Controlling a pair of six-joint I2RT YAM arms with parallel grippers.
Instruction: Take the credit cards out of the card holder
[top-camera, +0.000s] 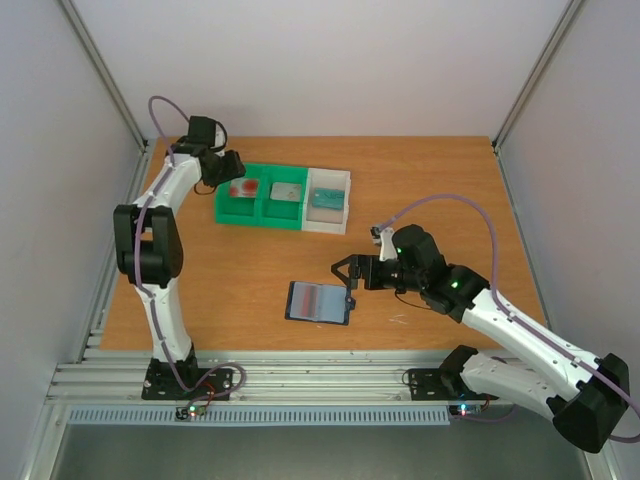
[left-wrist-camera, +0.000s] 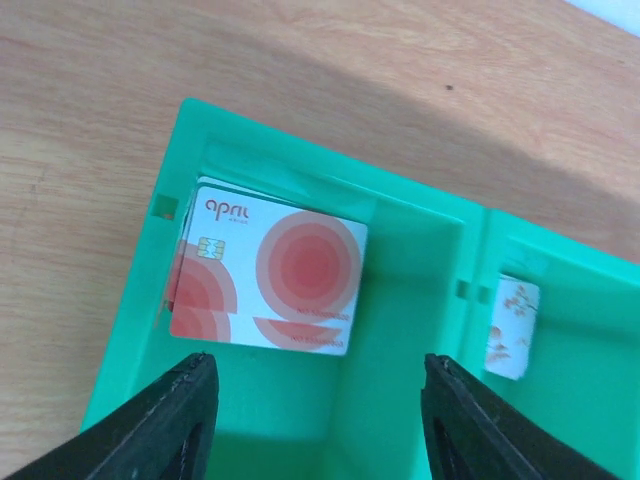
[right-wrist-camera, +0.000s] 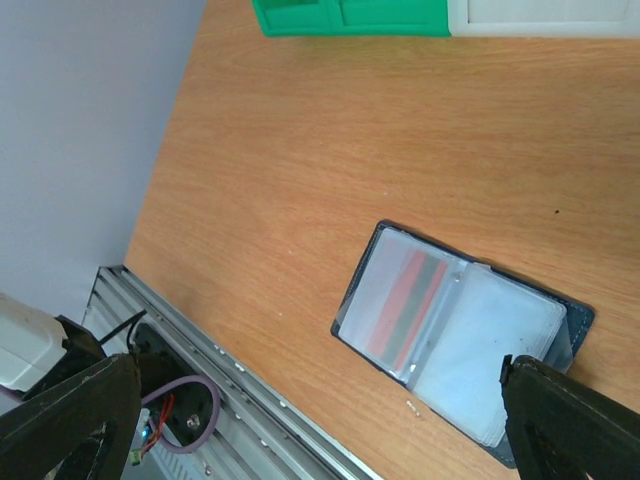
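The credit cards (left-wrist-camera: 270, 270) lie stacked in the left compartment of the green tray (left-wrist-camera: 140, 330); they are white with red rings. My left gripper (left-wrist-camera: 315, 375) hangs open just above that compartment, nothing between its fingers (left-wrist-camera: 170, 420). From above, it (top-camera: 228, 172) sits at the tray's left end beside the cards (top-camera: 242, 188). The card holder (right-wrist-camera: 460, 335) lies open on the table, and a red-and-grey striped card (right-wrist-camera: 405, 305) shows through a clear pocket. My right gripper (right-wrist-camera: 320, 410) is open wide above the holder's right edge (top-camera: 319, 302).
The tray's middle compartment holds another card (left-wrist-camera: 512, 328). A white compartment (top-camera: 328, 200) with a teal object adjoins the green tray (top-camera: 262, 205) on its right. The metal rail (right-wrist-camera: 230, 400) runs along the near table edge. Grey walls enclose the table.
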